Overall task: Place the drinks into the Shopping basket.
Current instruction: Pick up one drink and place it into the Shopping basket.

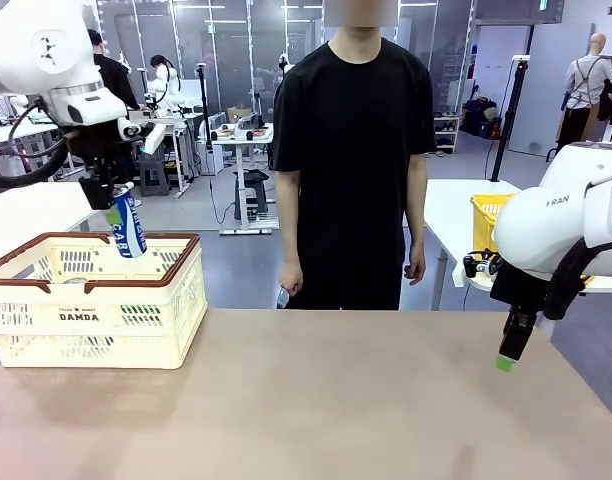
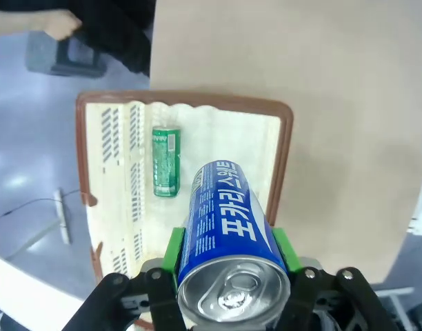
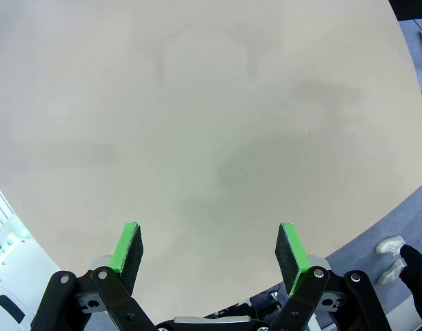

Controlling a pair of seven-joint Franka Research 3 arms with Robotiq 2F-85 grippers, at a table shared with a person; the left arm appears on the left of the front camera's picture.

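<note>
Blue and white can (image 2: 228,227) clamped between the green pads (image 2: 174,249) of the left gripper (image 1: 114,203), hanging over the Shopping basket (image 1: 96,300), lower end at about rim height by the front view. Long axis of the can runs along the fingers, pull-tab end toward the wrist, base pointing down into the basket; slight tilt in the front view. Seen from the left wrist, basket floor directly beyond the can, so the release path looks like straight down, inside the reddish-brown rim. One green can (image 2: 165,161) already lying on its side on the basket floor, offset from the held can toward the slotted wall, apart from it. Likely enough room to drop beside it without stacking, but can't confirm clearance. Right gripper (image 1: 510,346) with jaws wide apart, nothing between them, hovering over bare table (image 3: 211,103) near the right edge, well apart from the basket. Left arm plainly the one in position; right arm idle. Person standing at the far side, hands down at sides, something small in one hand (image 1: 287,283), too small to identify. Judgement: place step near complete, only lower and release left.
</note>
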